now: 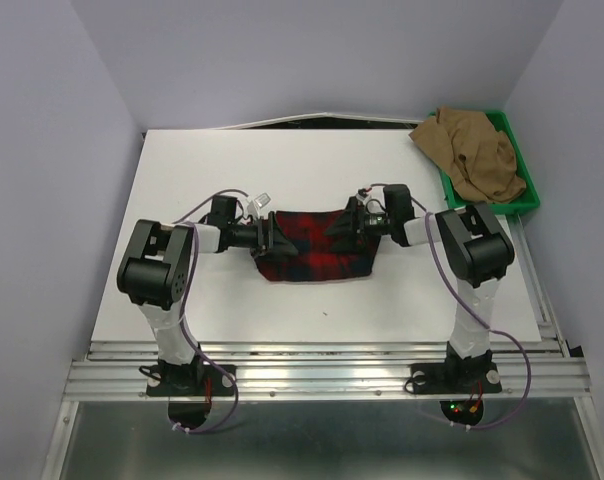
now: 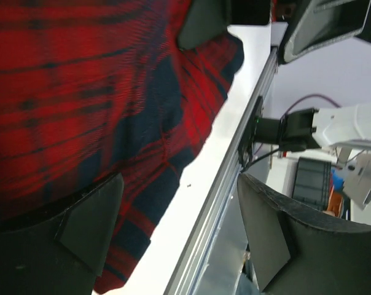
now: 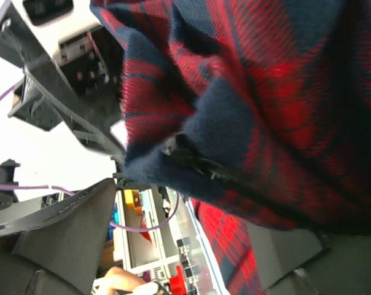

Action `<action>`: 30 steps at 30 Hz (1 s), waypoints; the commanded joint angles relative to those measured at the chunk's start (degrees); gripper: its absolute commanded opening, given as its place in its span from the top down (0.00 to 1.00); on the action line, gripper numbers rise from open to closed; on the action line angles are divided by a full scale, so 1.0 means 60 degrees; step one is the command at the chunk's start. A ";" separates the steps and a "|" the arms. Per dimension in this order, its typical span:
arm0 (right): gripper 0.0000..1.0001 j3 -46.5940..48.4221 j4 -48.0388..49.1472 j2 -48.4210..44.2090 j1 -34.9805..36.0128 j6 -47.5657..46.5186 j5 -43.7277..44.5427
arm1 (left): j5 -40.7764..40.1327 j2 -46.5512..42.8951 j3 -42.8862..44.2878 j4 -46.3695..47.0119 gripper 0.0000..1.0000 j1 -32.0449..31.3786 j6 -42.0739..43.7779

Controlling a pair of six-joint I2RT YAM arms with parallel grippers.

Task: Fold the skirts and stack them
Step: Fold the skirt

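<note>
**Both jaws wide, nothing held**

We see the left gripper point(image 1: 272, 238) and right gripper point(image 1: 340, 228) spread open at opposite ends of the red plaid skirt point(image 1: 312, 252) on the table point(image 1: 232, 170). The tan skirt point(image 1: 472, 155) lies heaped in the green tray point(image 1: 509, 122).

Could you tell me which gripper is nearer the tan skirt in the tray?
Right. The right gripper sits at the right end of the plaid skirt, nearer the tan skirt; the left gripper sits at its left end.
</note>
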 commanded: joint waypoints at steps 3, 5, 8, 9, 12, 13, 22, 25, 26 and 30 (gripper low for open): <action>0.21 0.0213 -0.0057 0.0458 -0.0247 0.0064 0.0098 | -0.1515 0.0326 0.0504 -0.0768 0.13 0.0617 0.0927; 0.21 0.0301 0.0177 -0.0112 -0.0247 0.0401 -0.0021 | -0.1020 -0.0069 0.0709 -0.1149 0.14 0.0471 0.1511; 0.21 0.0667 0.0807 -0.0889 -0.0247 0.1280 -0.0430 | -0.0651 -0.1196 0.1017 -0.1824 0.12 -0.0115 0.2436; 0.21 0.0914 0.1128 -0.1036 -0.0247 0.1630 -0.0460 | -0.0592 -0.1707 0.1076 -0.1941 0.12 -0.0218 0.2438; 0.21 0.1369 0.1322 -0.1272 -0.0247 0.1649 -0.0359 | -0.0547 -0.2121 0.1544 -0.1476 0.12 -0.0365 0.1825; 0.21 0.1676 0.1292 -0.1228 -0.0247 0.1619 -0.0300 | -0.0577 -0.2107 0.1705 -0.1242 0.12 -0.0365 0.1590; 0.21 0.2718 0.1234 0.0908 -0.0247 0.1297 0.0198 | -0.1600 0.0453 0.3141 0.0489 0.12 -0.0044 0.0007; 0.22 0.2836 0.1233 0.1553 -0.0247 0.1151 0.0213 | -0.2419 0.1304 0.3551 0.0066 0.14 0.0278 -0.0009; 0.22 0.2865 0.1219 0.1903 -0.0247 0.1063 0.0199 | -0.2713 0.1465 0.3595 0.0209 0.14 0.0381 -0.0139; 0.22 0.3201 0.1189 0.2141 -0.0452 0.0960 0.0374 | -0.3256 0.1599 0.4166 0.0021 0.14 0.0718 0.0195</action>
